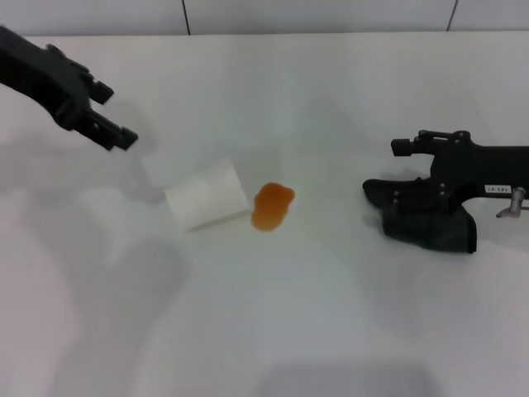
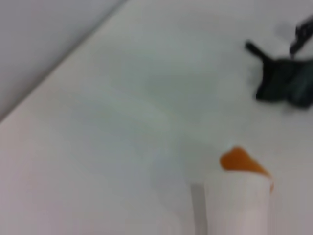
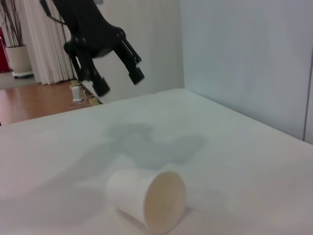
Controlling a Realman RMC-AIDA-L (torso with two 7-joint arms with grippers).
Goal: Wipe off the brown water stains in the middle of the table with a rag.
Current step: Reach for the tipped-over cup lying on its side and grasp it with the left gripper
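The broad plain white smooth table (image 1: 331,314) carries 1 small orange-brown glossy liquid stain (image 1: 272,206), an irregular oval lying near the middle. A white paper cup (image 1: 207,195) lies tipped on its side just beside the stain, on the robot's left of it, with its mouth toward the stain; the cup's rim appears to touch or nearly touch the stain's edge, and contact cannot be confirmed.

The dark charcoal-black soft rag (image 1: 426,219) rests on the table well apart from the stain, on the robot's right. The right gripper (image 1: 417,197) sits low directly over the rag, with the cloth bunched beneath it. Its fingers are open, not closed on the cloth.

The left gripper (image 1: 106,112) hangs above the table at the far left, clear of the cup. The right wrist view shows its 2 black fingers (image 3: 134,73) spread apart and holding nothing, with its shadow cast on the table beyond the cup.
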